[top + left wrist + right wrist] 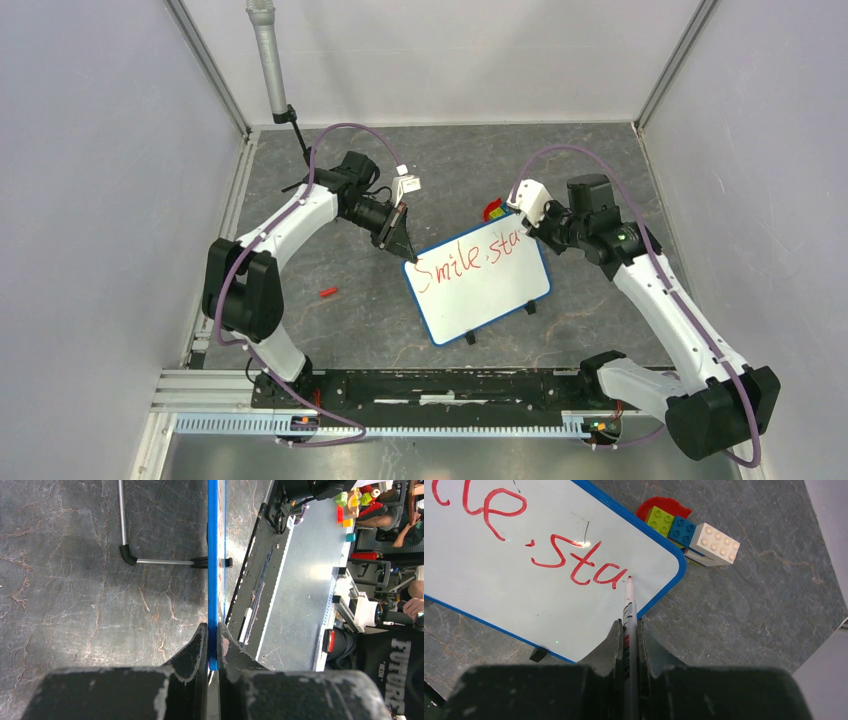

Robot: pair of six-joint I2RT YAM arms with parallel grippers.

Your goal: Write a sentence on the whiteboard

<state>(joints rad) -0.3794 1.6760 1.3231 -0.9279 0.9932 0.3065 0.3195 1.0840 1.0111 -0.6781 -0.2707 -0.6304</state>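
In the overhead view the whiteboard [480, 295] lies tilted a little right of the frame's centre on the grey table [330, 250]. Its red lettering [465, 262] reads "Smile, sta" along the upper edge. The left gripper [402, 243] meets the board at its upper-left corner. In the left wrist view its two fingers [192, 650] are pinched narrow on the blue rim, which runs edge-on up the middle of the frame. A wire leg [155, 561] branches off it to the left.

The right gripper [528, 226] sits at the board's upper-right corner. In the right wrist view its jaws are closed tight around a marker [628, 610] rising from the bottom centre. The marker's red tip is at the white surface just right of the last "a", near the rounded corner. A cluster of toy bricks [694, 535] lies just beyond that corner, at the upper right. A small red piece [327, 292] lies on the table left of the board, well apart from it.
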